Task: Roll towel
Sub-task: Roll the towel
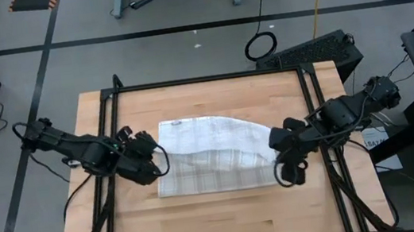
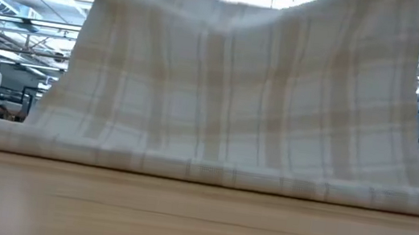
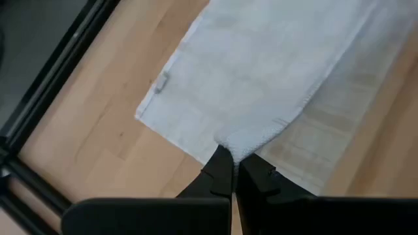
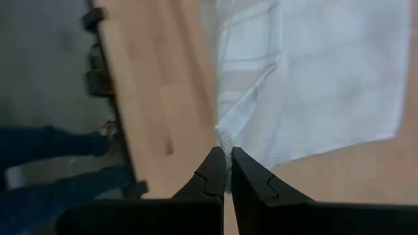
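Observation:
The towel (image 1: 210,154) lies on the wooden table (image 1: 221,222) with its plain white side up at the far part (image 1: 201,131). Its near part is lifted as a checked flap (image 2: 236,97), which rises from a rounded fold (image 2: 203,169) resting on the table. My left gripper (image 1: 161,162) is shut on the flap's left top corner. My right gripper (image 1: 273,142) is shut on its right top corner. The raised edge between them dips a little in the middle (image 2: 233,3). A small label (image 3: 160,82) sits on the flat part's edge. My left gripper pinches the flap's left corner (image 3: 238,142) between its two fingers, slanting down from the table's left. The corner is lifted clear, and the cloth hangs from it down to the fold on the table. My right gripper pinches the flap's right corner (image 4: 223,138) between its two fingers, slanting down from the table's right. That corner is also held clear of the table, with the cloth falling away below it.
Black frame rails run along the table's left (image 1: 105,145) and right (image 1: 321,117) sides. Bare wood lies between the towel and the near edge. A person's legs in blue (image 4: 46,153) show beyond the table's edge in the right wrist view.

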Controlling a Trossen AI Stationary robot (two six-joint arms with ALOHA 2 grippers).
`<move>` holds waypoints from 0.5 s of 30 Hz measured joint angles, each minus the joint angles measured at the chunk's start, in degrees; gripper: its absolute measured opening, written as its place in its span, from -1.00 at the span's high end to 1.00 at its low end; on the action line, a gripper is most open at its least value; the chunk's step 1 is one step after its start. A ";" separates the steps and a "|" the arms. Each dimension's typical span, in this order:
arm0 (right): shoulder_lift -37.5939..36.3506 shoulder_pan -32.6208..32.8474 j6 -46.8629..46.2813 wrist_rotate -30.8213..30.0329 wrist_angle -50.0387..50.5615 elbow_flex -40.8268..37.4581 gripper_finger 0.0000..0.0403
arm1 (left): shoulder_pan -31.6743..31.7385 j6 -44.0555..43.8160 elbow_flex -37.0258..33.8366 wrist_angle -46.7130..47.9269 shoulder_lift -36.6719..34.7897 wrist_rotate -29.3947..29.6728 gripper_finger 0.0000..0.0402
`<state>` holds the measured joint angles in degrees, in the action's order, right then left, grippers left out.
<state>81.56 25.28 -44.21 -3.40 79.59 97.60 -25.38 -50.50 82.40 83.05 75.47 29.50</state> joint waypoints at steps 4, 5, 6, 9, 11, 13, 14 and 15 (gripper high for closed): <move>-1.49 -0.26 3.67 -0.49 -0.41 0.04 0.99 | -0.01 0.49 0.00 0.40 -2.00 2.85 0.98; -1.65 -0.64 4.72 -1.27 -0.42 0.04 0.99 | 0.25 1.14 -0.17 0.34 -2.17 4.03 0.98; -1.79 -1.09 5.81 -2.15 -0.40 0.04 0.99 | 0.60 2.31 -0.42 0.39 -2.22 4.81 0.98; -1.88 -2.20 8.38 -4.21 -0.48 0.04 0.99 | 1.48 5.96 -2.02 0.41 -2.20 5.09 0.98; -1.88 -2.90 9.68 -4.26 -0.67 0.04 0.99 | 2.03 5.88 -3.34 0.17 -2.13 4.88 0.98; -1.88 -3.28 9.76 -4.19 -1.51 0.04 0.99 | 2.40 5.29 -4.39 -0.17 -2.05 4.42 0.98; -1.88 -3.41 9.53 -4.17 -2.26 0.04 0.99 | 2.61 4.23 -4.90 -0.25 -2.03 4.39 0.98; -1.88 -3.46 9.23 -4.16 -2.98 0.04 0.99 | 2.80 2.92 -5.44 -0.27 -2.03 4.39 0.98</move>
<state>79.68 21.81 -34.98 -7.56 76.61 97.65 -22.58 -47.58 76.96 82.78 73.44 33.89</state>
